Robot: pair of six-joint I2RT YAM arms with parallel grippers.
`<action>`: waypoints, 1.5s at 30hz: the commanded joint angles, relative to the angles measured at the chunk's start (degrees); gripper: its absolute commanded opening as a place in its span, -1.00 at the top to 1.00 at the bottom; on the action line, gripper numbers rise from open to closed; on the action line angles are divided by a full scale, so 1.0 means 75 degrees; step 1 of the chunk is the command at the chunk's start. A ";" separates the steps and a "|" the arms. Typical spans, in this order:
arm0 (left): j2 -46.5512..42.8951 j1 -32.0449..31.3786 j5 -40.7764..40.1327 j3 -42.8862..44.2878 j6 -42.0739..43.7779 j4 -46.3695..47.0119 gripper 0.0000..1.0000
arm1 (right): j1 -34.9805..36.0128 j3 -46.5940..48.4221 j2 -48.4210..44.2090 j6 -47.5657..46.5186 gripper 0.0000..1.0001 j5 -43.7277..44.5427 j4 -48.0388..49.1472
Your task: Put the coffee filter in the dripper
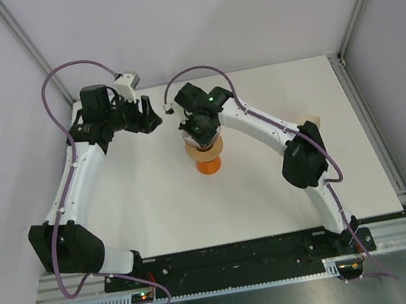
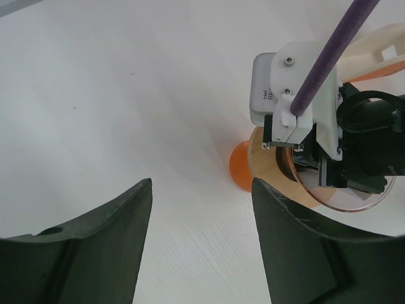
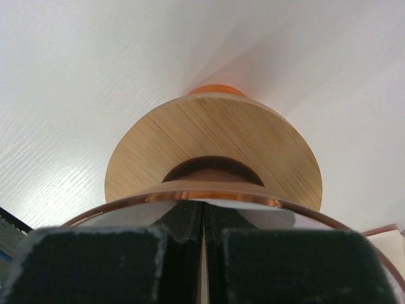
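The clear pinkish dripper [image 3: 215, 196] sits on a round wooden disc [image 3: 215, 136] on top of an orange cup [image 3: 214, 90], mid-table in the top view [image 1: 204, 149]. My right gripper [image 3: 204, 218] is straight above it, its fingertips down inside the rim. The jaws are shut on the thin white coffee filter [image 3: 278, 218], whose paper shows on both sides of the fingers inside the rim. My left gripper [image 2: 201, 185] is open and empty, high over the table just left of the dripper [image 2: 345, 204].
A beige and orange object lies behind the right arm [image 1: 313, 121], also at the top right of the left wrist view [image 2: 386, 47]. The right wrist's camera housing and purple cable [image 2: 297, 82] hang over the dripper. Grey walls enclose the white table [image 1: 157, 206].
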 commanded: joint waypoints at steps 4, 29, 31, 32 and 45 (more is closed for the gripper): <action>-0.0206 0.0071 0.0292 -0.0027 0.0116 0.0214 -0.38 | 0.0056 0.0775 -0.0104 -0.0022 1.00 0.0160 -0.0155; -0.0195 0.0060 0.0721 -0.0107 -0.0026 0.0208 -0.38 | 0.0247 0.1003 -0.1275 -0.0001 0.65 0.1254 -0.0088; -0.0218 0.0067 0.0766 -0.0123 -0.0036 0.0207 -0.38 | 0.0248 0.0932 -0.1481 0.0069 0.59 0.1379 -0.0022; -0.0232 0.0068 0.0777 -0.0116 -0.0024 0.0213 -0.38 | 0.0246 0.0856 -0.1578 0.0103 0.53 0.1423 0.0018; -0.0447 0.0193 0.0248 -0.0294 0.0297 0.0400 -0.51 | -0.1295 -0.3367 -0.5181 0.1049 -0.20 0.1483 0.2956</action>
